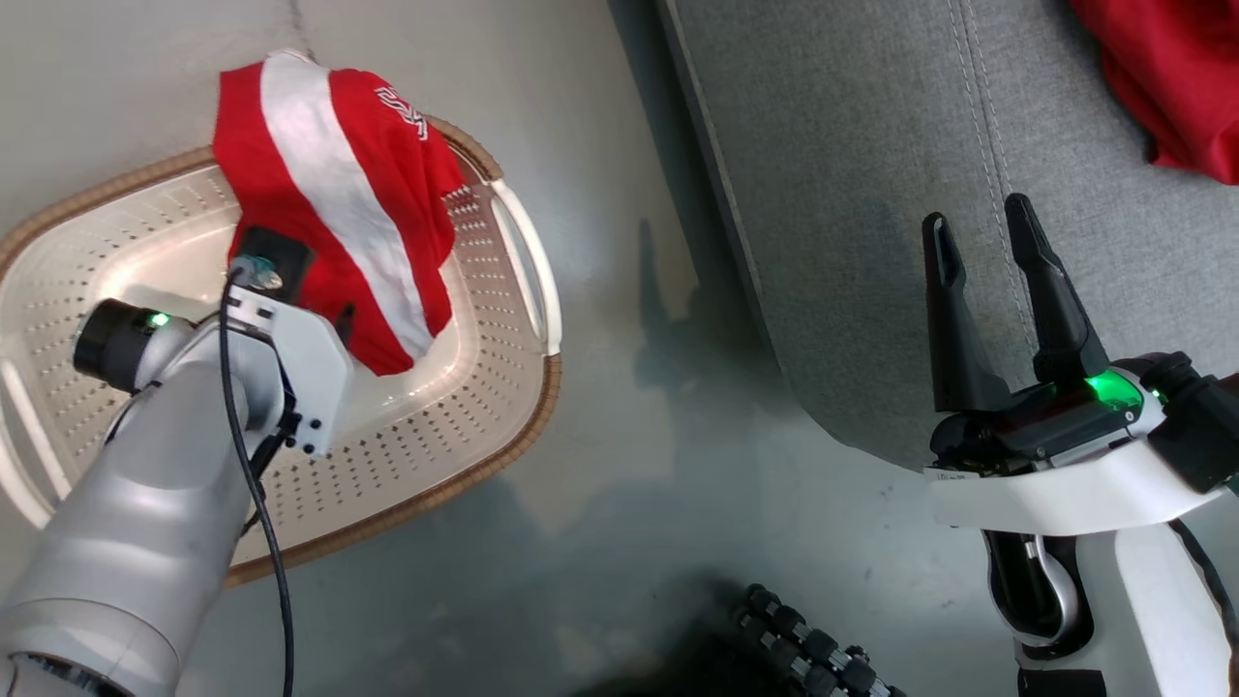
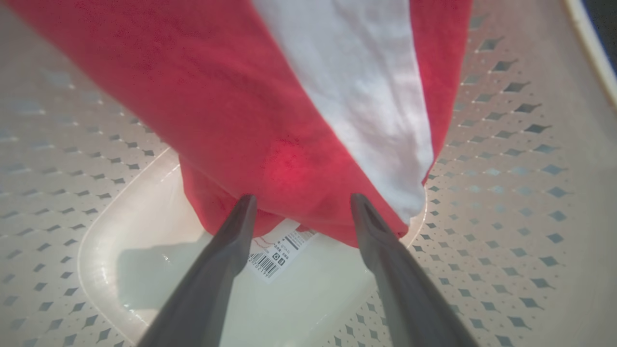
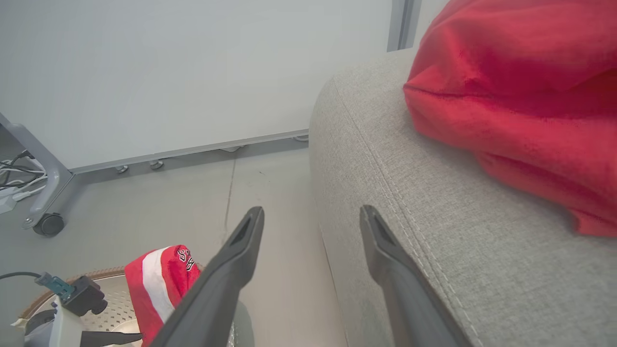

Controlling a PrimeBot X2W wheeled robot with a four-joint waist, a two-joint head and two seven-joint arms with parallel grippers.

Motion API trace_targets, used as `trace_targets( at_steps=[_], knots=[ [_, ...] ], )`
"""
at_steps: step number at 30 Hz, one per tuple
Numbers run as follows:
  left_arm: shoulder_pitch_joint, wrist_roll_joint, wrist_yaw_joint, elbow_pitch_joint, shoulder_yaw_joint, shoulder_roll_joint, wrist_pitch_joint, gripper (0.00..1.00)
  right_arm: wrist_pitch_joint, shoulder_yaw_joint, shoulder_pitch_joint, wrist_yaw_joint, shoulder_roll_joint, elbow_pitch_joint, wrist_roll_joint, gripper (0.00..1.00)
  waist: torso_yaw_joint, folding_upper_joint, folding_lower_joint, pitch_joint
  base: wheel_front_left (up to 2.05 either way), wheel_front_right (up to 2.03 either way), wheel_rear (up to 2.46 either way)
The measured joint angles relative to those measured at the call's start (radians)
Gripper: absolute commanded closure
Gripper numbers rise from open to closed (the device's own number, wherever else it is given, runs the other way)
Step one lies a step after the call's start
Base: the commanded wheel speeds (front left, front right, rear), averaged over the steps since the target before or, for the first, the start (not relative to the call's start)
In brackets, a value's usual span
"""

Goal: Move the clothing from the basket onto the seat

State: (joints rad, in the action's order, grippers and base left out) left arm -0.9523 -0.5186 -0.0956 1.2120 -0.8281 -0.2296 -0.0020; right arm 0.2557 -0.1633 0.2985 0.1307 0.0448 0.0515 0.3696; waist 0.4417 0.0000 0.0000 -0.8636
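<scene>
A red garment with a broad white stripe (image 1: 339, 194) hangs over the far rim of the cream perforated basket (image 1: 465, 387) and down into it. My left arm (image 1: 290, 358) reaches into the basket. In the left wrist view, my left gripper (image 2: 303, 200) is open, its fingertips (image 2: 246, 205) at the lower hem of the red cloth (image 2: 231, 96), just above the basket floor (image 2: 313, 294). My right gripper (image 1: 978, 221) is open and empty over the grey seat's (image 1: 871, 145) near edge. More red clothing (image 1: 1171, 77) lies on the seat.
A barcode label (image 2: 274, 250) is stuck to the basket floor. Grey floor (image 1: 639, 407) separates basket and seat. A black ribbed part of my base (image 1: 803, 649) sits at the bottom. A white panel on a caster (image 3: 48, 224) and cables (image 3: 14, 178) stand beyond.
</scene>
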Motion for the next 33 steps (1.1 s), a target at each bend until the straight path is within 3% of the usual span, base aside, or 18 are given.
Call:
trace_targets(
  at_steps=[5,10,17,18,19,28,33],
  knots=[
    [-0.026,-0.022,0.0,0.024,0.018,0.0,-0.016,0.0,0.002,-0.002,0.0,0.0,0.0,-0.007,0.004,0.0,0.014,0.0,0.0,-0.02,0.0,0.0,0.0],
    [-0.054,-0.061,0.027,0.045,0.058,0.004,-0.037,0.0,0.004,-0.004,-0.001,0.0,0.0,-0.008,0.009,0.0,0.013,0.0,0.0,-0.029,0.0,0.0,0.0],
    [-0.074,-0.077,0.022,0.057,0.067,0.013,-0.073,0.0,0.006,0.0,-0.001,0.0,0.0,0.004,0.01,0.0,0.011,0.0,0.0,-0.035,0.0,0.0,0.0],
    [-0.078,-0.077,0.021,0.058,0.065,0.013,-0.084,0.54,0.006,0.001,-0.002,0.0,0.0,0.007,0.01,0.0,0.01,0.0,0.0,-0.036,0.0,0.0,0.0],
    [-0.081,-0.076,0.019,0.058,0.061,0.013,-0.089,1.0,0.006,0.001,-0.002,0.0,0.0,0.008,0.01,0.0,0.01,0.0,0.0,-0.037,0.0,0.0,0.0],
    [-0.08,-0.072,0.012,0.066,0.044,0.014,-0.157,1.0,0.006,-0.013,0.023,0.0,-0.001,0.004,0.009,0.0,0.01,0.0,0.0,-0.021,0.0,0.0,0.0],
    [-0.049,-0.039,0.013,0.058,0.004,0.049,-0.209,1.0,0.006,-0.001,0.026,0.0,0.0,-0.009,-0.021,0.0,-0.015,0.0,0.0,0.015,0.0,0.0,0.0]
  ],
)
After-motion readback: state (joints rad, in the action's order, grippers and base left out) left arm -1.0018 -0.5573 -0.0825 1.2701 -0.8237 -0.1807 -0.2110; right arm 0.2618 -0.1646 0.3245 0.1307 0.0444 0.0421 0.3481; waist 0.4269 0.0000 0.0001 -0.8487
